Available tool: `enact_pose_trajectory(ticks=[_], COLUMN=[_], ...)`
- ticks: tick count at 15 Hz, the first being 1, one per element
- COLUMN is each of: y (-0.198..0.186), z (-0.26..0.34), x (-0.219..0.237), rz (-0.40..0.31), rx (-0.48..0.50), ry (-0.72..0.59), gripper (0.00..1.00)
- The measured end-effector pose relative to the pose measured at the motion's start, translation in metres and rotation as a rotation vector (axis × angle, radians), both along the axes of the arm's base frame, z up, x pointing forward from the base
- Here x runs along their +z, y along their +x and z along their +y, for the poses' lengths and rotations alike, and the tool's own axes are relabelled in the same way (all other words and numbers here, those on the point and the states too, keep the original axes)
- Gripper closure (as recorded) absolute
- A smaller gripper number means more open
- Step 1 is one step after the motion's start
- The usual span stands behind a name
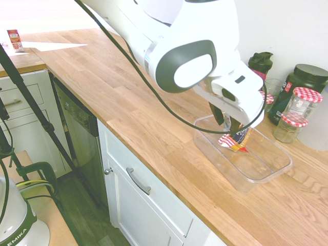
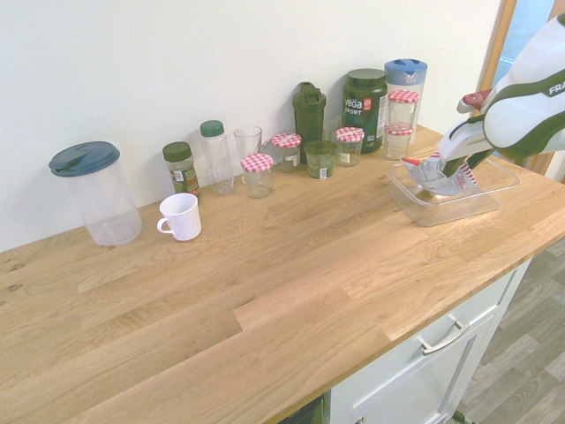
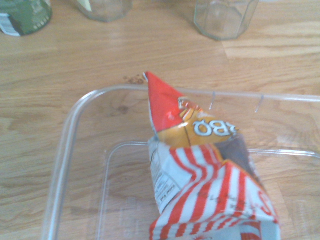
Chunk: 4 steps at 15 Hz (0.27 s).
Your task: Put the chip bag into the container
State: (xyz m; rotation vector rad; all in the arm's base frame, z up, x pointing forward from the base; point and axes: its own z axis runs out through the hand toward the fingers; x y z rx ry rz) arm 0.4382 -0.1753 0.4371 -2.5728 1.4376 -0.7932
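The chip bag [image 1: 235, 141], crumpled foil with red-and-white stripes and an orange patch, hangs from my gripper [image 1: 228, 128] just above the floor of the container [image 1: 266, 171], a clear shallow plastic tub on the wooden counter. From the other side the chip bag [image 2: 441, 176] shows silver and striped, over the far-left part of the container [image 2: 415, 201], with my gripper [image 2: 457, 163] shut on its top. Up close, the chip bag [image 3: 200, 170] dangles inside the container's rim [image 3: 70, 145], its red corner pointing at the far wall.
Glass jars with red-checked lids [image 1: 290, 124] [image 2: 349, 143], a dark green canister [image 2: 365, 106] and a shaker bottle [image 2: 310, 113] stand along the wall behind the tub. A white mug [image 2: 181, 215] and a lidded clear pitcher [image 2: 95, 193] sit further left. The counter's front edge [image 1: 154, 169] is close.
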Motion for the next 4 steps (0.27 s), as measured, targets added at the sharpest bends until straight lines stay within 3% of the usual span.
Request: enact_pose_trajectory(ticks=[4], y=[-0.03], z=[0.01], x=[0.031], rz=[-0.038], rx=[0.006], ry=[0.012], gripper=[0.0])
